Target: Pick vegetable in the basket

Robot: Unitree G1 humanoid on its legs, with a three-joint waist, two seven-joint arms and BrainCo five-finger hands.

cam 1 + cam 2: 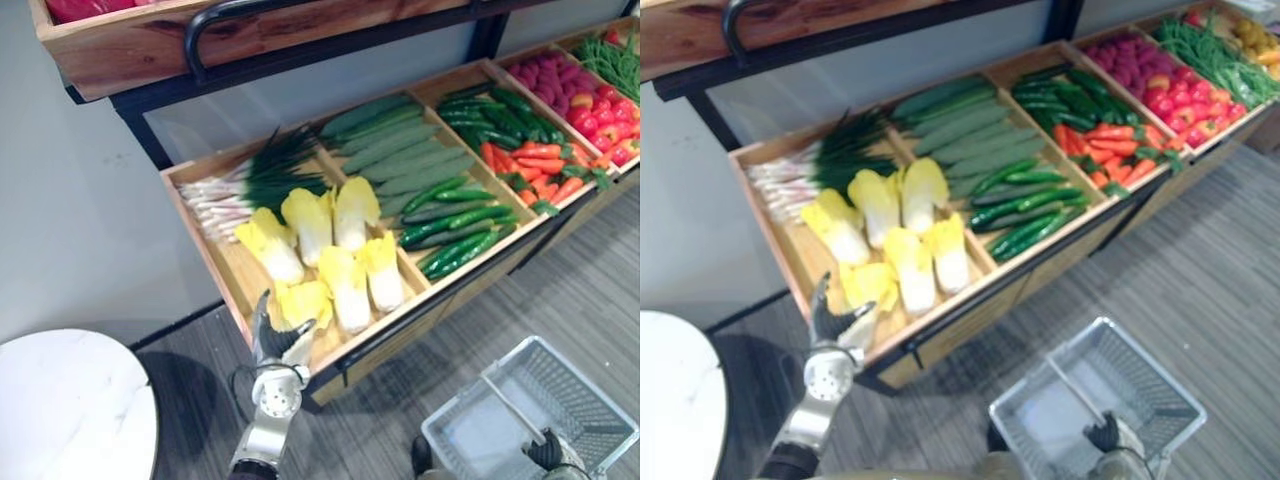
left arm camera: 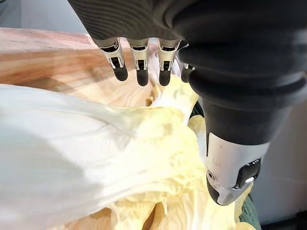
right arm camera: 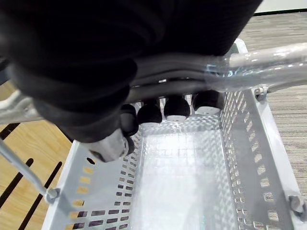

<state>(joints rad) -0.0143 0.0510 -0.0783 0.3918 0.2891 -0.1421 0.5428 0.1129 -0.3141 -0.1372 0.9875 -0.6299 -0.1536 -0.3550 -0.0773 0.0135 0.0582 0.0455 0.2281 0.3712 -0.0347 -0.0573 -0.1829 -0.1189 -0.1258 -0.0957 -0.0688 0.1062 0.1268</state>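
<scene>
Several yellow napa cabbages with white stalks lie in the left compartment of the wooden display crate (image 1: 225, 270). My left hand (image 1: 272, 338) reaches over the crate's front corner, open, its fingers (image 2: 140, 67) on one side and its thumb (image 2: 230, 172) on the other side of the nearest cabbage (image 1: 305, 300) (image 2: 120, 158). The cabbage rests on the crate floor between them. Low at the right, my right hand (image 1: 545, 452) is shut on the handle (image 3: 268, 57) of a grey plastic basket (image 1: 588, 388), which hangs over the floor with nothing inside it (image 3: 177, 177).
Spring onions (image 1: 250, 180) lie behind the cabbages. Further right are long green gourds (image 1: 400, 150), cucumbers (image 1: 455, 225), carrots (image 1: 535, 165) and tomatoes (image 1: 600, 115). A shelf with a black bar (image 1: 200, 40) overhangs the crate. A round white table (image 1: 70, 400) stands at lower left.
</scene>
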